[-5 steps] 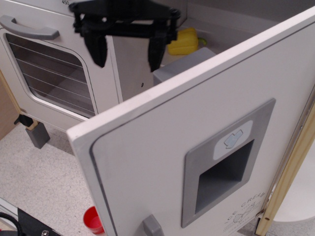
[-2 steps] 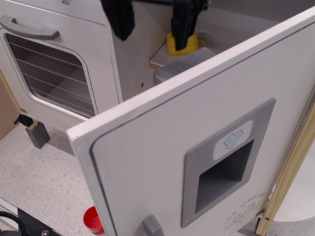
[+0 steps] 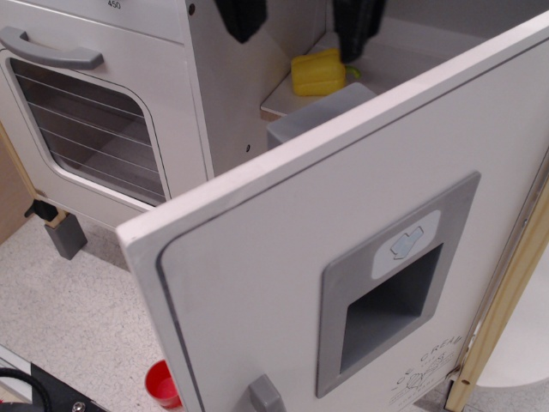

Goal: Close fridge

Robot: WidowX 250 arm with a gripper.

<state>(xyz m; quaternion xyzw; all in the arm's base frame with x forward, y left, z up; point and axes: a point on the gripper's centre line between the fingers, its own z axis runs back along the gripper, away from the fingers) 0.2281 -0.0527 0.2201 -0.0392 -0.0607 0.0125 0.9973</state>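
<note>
You see the fridge [image 3: 360, 283] standing open: its big white door swings far out toward the camera and fills the lower right part of the view. On the door front there is a grey recessed dispenser panel [image 3: 395, 283] with a small blue ice icon [image 3: 406, 243] above the hollow, and faint "ICE CREAM" print near the lower right corner. Only the top end of the grey door handle [image 3: 266, 396] shows at the bottom edge.

Inside the fridge compartment, behind the top edge of the door, a yellow toy pepper [image 3: 318, 72] lies on a pale shelf [image 3: 283, 101]. Just in front of it you see a grey box-shaped part [image 3: 313, 120]; I cannot tell if it touches the pepper.

At the top edge, the gripper [image 3: 300, 26] hangs above the compartment. Its two black fingers [image 3: 243, 19] are spread well apart and hold nothing; they touch neither the pepper nor the door.

Left of the fridge stands the white oven [image 3: 94, 112], with a wire rack window and a horizontal grey handle [image 3: 51, 50]; its door is shut. On the speckled table [image 3: 69, 318], a small red cup [image 3: 163, 384] stands just beside the lower edge of the fridge door.
</note>
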